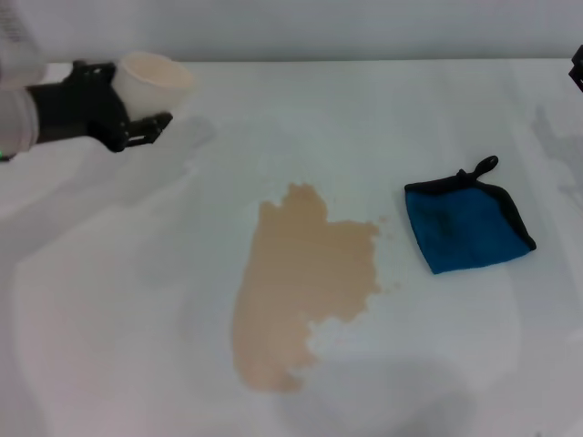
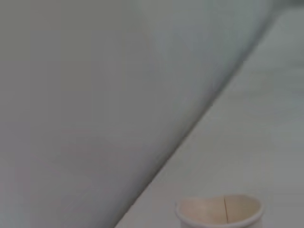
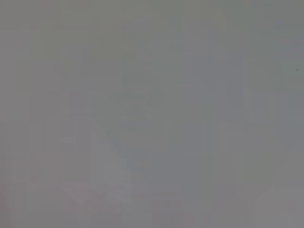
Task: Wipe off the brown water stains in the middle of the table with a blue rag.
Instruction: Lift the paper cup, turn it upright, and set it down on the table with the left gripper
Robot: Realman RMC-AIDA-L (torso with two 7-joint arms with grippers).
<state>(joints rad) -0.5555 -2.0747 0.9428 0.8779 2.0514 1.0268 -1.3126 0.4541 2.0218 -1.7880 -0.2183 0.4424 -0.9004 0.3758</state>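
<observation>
A large tan stain, the brown water stains (image 1: 301,282), spreads over the middle of the white table (image 1: 118,319). To its right lies the blue rag (image 1: 469,223), flat, with black edging and a small loop at its far corner. At the far left my left gripper (image 1: 137,105) is shut on a white paper cup (image 1: 155,80), held above the table's back left area. The cup's rim (image 2: 219,211) also shows in the left wrist view. Only a dark bit of my right arm (image 1: 577,68) shows at the right edge, far from the rag.
A grey wall (image 1: 319,27) runs behind the table's far edge. The right wrist view shows only a plain grey surface.
</observation>
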